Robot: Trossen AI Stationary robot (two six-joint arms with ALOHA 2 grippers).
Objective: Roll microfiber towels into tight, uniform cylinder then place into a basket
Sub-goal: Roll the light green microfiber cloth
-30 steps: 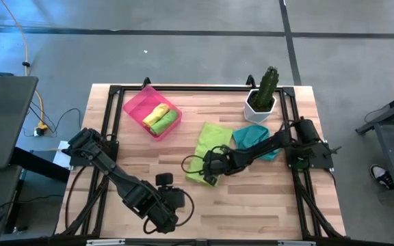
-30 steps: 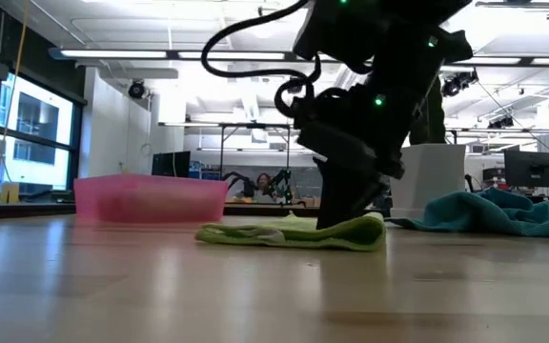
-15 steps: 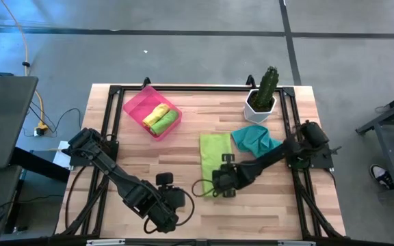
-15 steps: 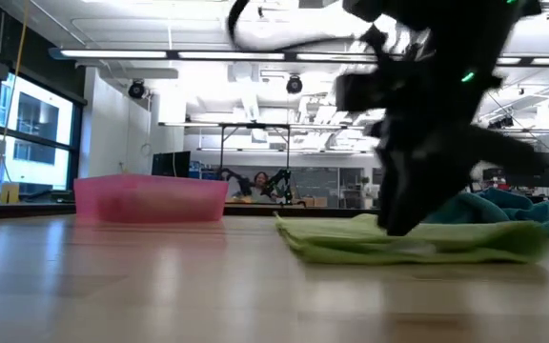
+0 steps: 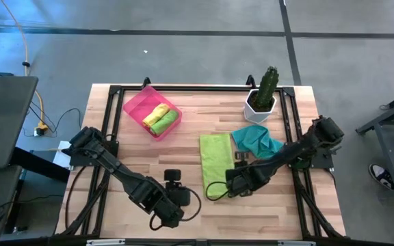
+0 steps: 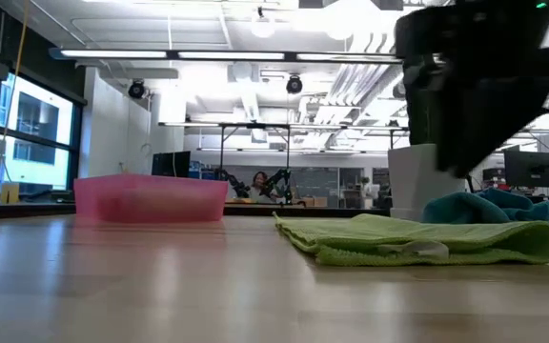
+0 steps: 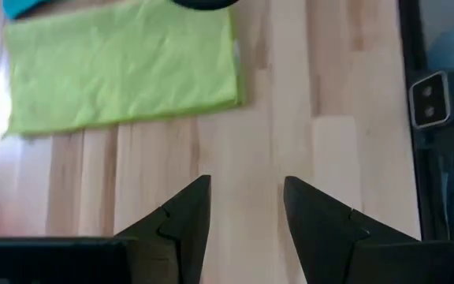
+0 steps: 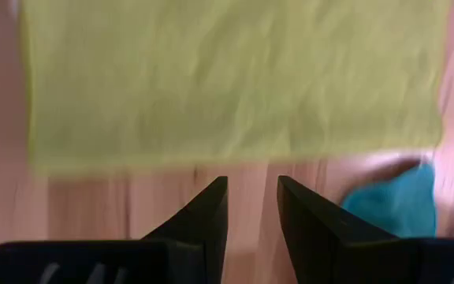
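A lime green towel (image 5: 215, 164) lies flat on the table's middle, long side running near to far. A teal towel (image 5: 255, 141) lies crumpled at its far right. The pink basket (image 5: 137, 104) at the far left holds a yellow roll (image 5: 156, 113) and a green roll (image 5: 165, 124). My right gripper (image 5: 234, 182) hangs open above the wood, just right of the green towel's near end (image 8: 235, 79). My left gripper (image 5: 185, 196) stands open over bare wood, left of that same end (image 7: 124, 71). Neither has anything between its fingers.
A white pot with a green cactus (image 5: 260, 101) stands at the far right, behind the teal towel. A black frame (image 5: 183, 89) runs along the table's edges. Bare wood (image 5: 176, 154) shows between the basket and the green towel.
My right gripper has moved toward the table's near edge over the green towel, then risen and swung right, off the cloth. The towel, bunched and skewed before, now lies spread out as a flat rectangle, its near part drawn toward the near edge.
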